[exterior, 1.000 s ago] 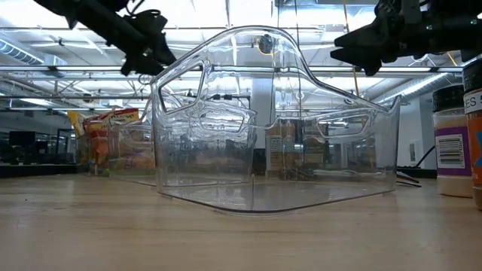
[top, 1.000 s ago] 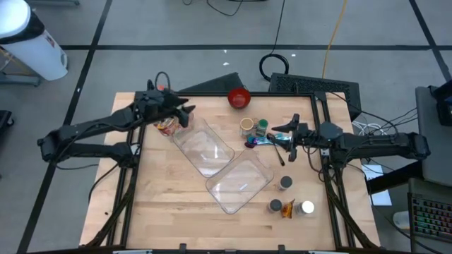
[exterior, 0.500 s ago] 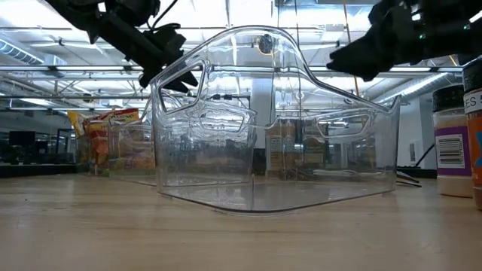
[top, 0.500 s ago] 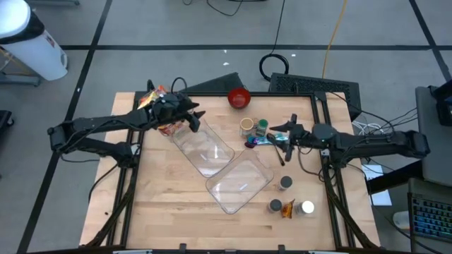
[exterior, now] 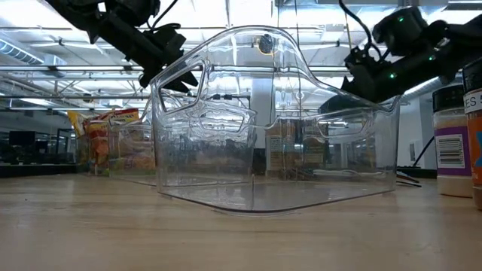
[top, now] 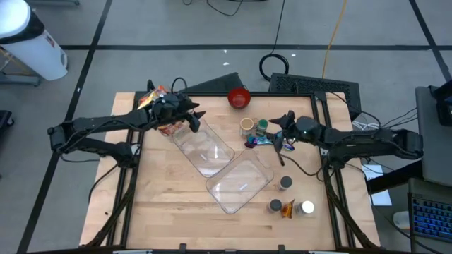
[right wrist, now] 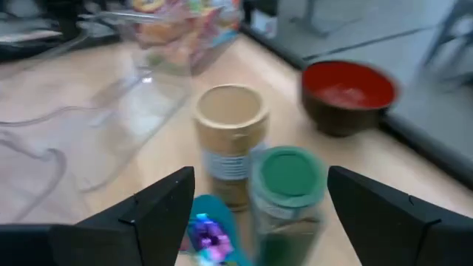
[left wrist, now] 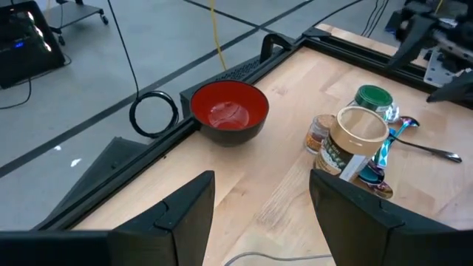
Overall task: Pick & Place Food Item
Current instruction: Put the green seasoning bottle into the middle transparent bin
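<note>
Now | right end effector [top: 281, 125] wide — beside green-lidded jar [top: 262, 125] | left end effector [top: 192, 118] parted — empty, over bin rim [top: 205, 127]

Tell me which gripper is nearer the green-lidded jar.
Right. The right gripper hovers open just beside the green-lidded jar, facing it. The left gripper, also open, sits across the table above the far clear bin's end.

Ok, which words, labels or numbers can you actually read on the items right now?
"ES": only these letters show, on the cut-off jar at the low view's edge.
White-labelled jar: barcode, print too small to read.
Tan can: label unreadable.
Snack packs: print too blurred to read.
</note>
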